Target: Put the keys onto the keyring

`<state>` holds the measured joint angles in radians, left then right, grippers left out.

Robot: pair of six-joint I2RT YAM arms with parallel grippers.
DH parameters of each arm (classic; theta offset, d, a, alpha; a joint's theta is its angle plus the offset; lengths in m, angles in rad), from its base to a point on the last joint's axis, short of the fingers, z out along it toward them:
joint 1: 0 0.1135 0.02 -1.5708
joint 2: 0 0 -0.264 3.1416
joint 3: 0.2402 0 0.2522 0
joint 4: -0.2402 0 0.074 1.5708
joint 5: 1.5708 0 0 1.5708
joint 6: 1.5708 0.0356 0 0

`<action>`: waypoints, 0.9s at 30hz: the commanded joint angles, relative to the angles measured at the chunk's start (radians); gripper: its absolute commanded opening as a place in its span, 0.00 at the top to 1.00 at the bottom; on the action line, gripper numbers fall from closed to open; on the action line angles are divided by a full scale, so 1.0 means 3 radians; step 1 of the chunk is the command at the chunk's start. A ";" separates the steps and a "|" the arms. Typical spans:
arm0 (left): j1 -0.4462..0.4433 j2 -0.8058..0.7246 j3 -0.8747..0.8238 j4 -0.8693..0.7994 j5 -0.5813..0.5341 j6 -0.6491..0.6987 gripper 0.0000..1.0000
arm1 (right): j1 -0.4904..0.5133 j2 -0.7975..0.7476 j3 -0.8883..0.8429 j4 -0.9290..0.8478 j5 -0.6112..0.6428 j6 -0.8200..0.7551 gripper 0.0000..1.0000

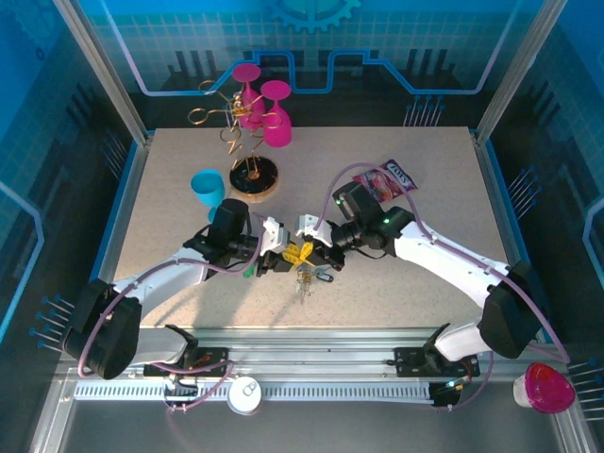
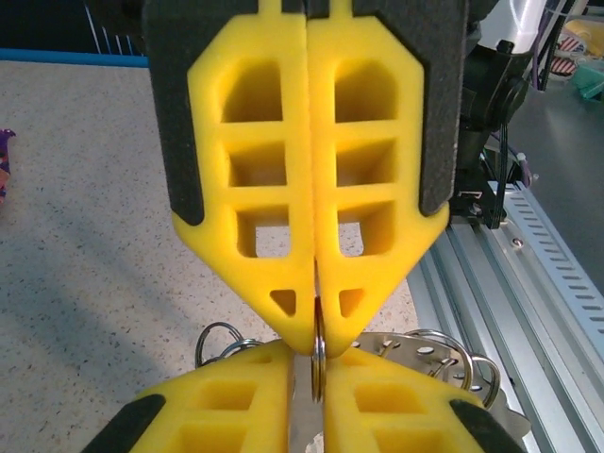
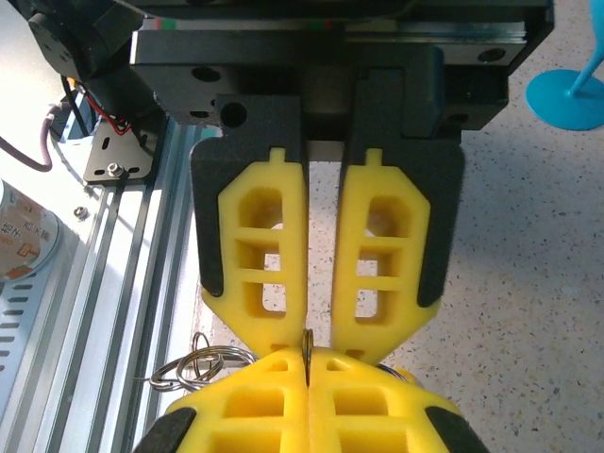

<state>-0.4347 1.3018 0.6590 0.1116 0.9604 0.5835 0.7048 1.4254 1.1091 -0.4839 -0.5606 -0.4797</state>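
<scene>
Left gripper point(image 1: 289, 257): slightly open, closing. In my left wrist view its two yellow fingers point(image 2: 236, 406) are slightly apart at the bottom of the frame, and the keyring point(image 2: 318, 363) stands edge-on in the gap between them.

Right gripper point(image 1: 310, 251): closed. It meets the left gripper tip to tip and pinches the same keyring from the opposite side. In my right wrist view the keyring point(image 3: 307, 347) shows as a thin dark strip between the right gripper's fingers point(image 3: 368, 406) below and the left gripper's tips above.

Position: both grippers are over the near middle of the table point(image 1: 170, 236), close to the rail.

Keys point(image 1: 304, 279): they hang in a bunch just below the meeting point. Small split rings point(image 2: 219, 338) show beside the fingers. I cannot tell which keys are threaded on the keyring.

Other items: a blue cup point(image 1: 208, 186) and a gold wire stand point(image 1: 250, 175) sit at the back left of the table.
</scene>
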 commanded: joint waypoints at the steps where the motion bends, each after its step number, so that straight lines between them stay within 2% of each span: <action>1: -0.0013 -0.0038 -0.0051 0.0286 0.0128 -0.0036 0.95 | 0.0058 0.0013 0.0013 0.0136 -0.0178 0.0078 1.00; 2: -0.0012 -0.0044 -0.0059 0.0284 0.0128 -0.0032 1.00 | 0.0057 0.0001 -0.0001 0.0148 -0.0152 0.0087 1.00; 3: -0.0013 -0.0048 -0.0064 0.0284 0.0132 -0.0028 1.00 | 0.0055 -0.0018 -0.0020 0.0167 -0.0125 0.0103 1.00; 4: -0.0011 -0.0054 -0.0072 0.0290 0.0138 -0.0022 1.00 | 0.0044 -0.0052 -0.0048 0.0195 -0.0113 0.0139 0.95; 6: -0.0013 -0.0059 -0.0085 0.0298 0.0148 -0.0008 1.00 | -0.0046 -0.0163 -0.0123 0.0333 -0.0203 0.0298 0.74; 10: -0.0013 -0.0085 -0.0133 0.0341 0.0186 0.0013 1.00 | -0.0300 -0.0601 -0.0624 0.1037 -0.0322 0.0692 0.58; 14: -0.0013 -0.0095 -0.0222 0.0505 0.0275 0.0051 1.00 | -0.0228 -0.0950 -0.1332 0.1796 -0.0271 0.0386 0.56; 16: -0.0013 -0.0102 -0.0283 0.0640 0.0330 0.0087 1.00 | -0.0150 -0.1010 -0.1518 0.2100 -0.0141 0.0248 0.60; 20: -0.0034 -0.0145 -0.0354 0.0717 0.0349 0.0198 1.00 | -0.0082 -0.0921 -0.1548 0.2268 0.0017 0.0218 0.70; 27: -0.0042 -0.0175 -0.0445 0.0916 0.0287 0.0197 1.00 | -0.0022 -0.0764 -0.1629 0.2494 -0.0035 0.0285 0.72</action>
<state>-0.4416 1.2785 0.5404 0.3229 1.0035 0.6056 0.6823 1.1797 0.6388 0.1909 -0.5606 -0.3927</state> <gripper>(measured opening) 0.049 0.287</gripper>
